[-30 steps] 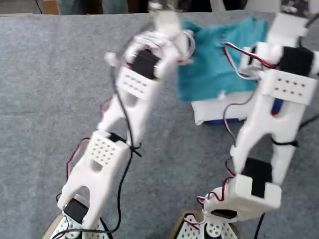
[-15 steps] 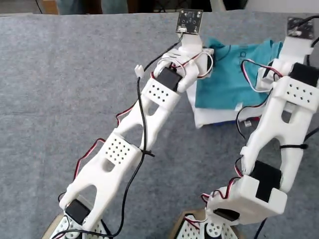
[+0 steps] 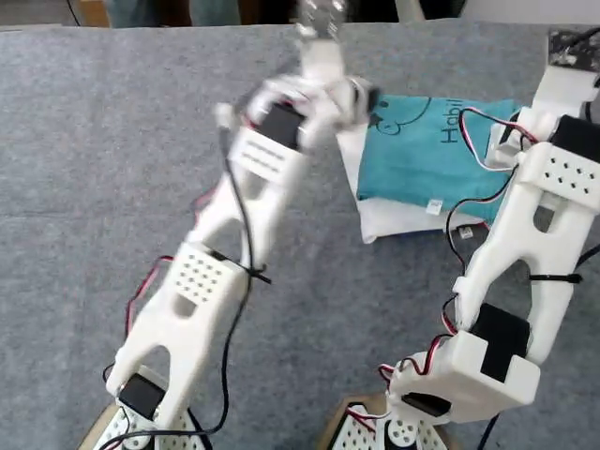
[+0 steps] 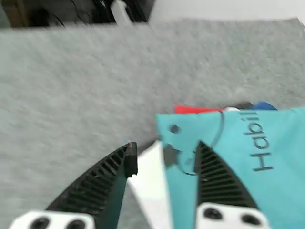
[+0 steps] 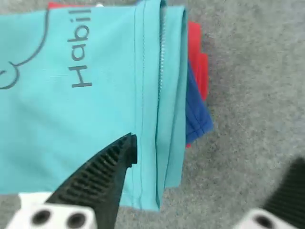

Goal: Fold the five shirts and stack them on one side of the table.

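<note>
In the high view the left arm (image 3: 267, 155) is smeared with blur from its wrist upward, and the left claw (image 4: 167, 148) lies somewhere under that smear. The right arm (image 3: 544, 197) covers one end of the teal shirt (image 3: 422, 155). Beneath the teal shirt, the white shirt (image 3: 389, 220), the blue shirt (image 5: 196, 114) and the red shirt (image 5: 195, 43) show as edges alone; whether another lies between them cannot be told. One finger of the right claw (image 5: 209, 162) is a dark blur cut off at the picture's corner.

**Room on the left, a crowd on the right**

Open grey table (image 3: 84, 141) runs across the left half. Far right, the shirt stack (image 3: 422, 159) (teal on top) sits between left arm (image 3: 253, 178) and right arm (image 3: 534, 234), the left tool (image 4: 167, 148) spread-fingered over its inner corner.
</note>
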`<state>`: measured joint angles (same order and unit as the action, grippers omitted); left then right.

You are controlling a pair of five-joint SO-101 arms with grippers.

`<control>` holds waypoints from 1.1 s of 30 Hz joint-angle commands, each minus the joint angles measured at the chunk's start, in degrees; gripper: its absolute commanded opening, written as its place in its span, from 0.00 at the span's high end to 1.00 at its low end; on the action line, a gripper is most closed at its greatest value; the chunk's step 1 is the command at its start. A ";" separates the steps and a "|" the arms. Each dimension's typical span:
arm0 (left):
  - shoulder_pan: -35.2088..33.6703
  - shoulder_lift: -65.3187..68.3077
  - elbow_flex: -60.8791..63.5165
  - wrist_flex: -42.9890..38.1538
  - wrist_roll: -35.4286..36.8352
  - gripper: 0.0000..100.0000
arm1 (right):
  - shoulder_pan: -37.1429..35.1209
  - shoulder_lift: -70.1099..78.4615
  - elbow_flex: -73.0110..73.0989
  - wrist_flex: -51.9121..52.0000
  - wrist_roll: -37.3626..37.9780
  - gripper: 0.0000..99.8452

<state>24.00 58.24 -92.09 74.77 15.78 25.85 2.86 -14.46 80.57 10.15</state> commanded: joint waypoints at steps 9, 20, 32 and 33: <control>-10.07 -10.64 -3.38 26.02 -22.68 0.97 | -10.20 -11.74 -11.12 20.66 2.37 0.98; -21.49 -35.43 13.67 26.37 -19.08 0.97 | -25.93 -49.45 35.12 9.85 7.47 0.99; -23.34 -80.53 85.85 14.86 -15.91 0.97 | -26.37 -89.54 87.34 -12.31 7.38 0.99; -23.78 -84.57 92.79 12.31 -15.91 0.97 | -26.37 -93.05 90.07 -11.60 7.38 0.99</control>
<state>0.53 -14.02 -20.09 93.14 -0.75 0.18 -80.48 68.09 69.85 17.10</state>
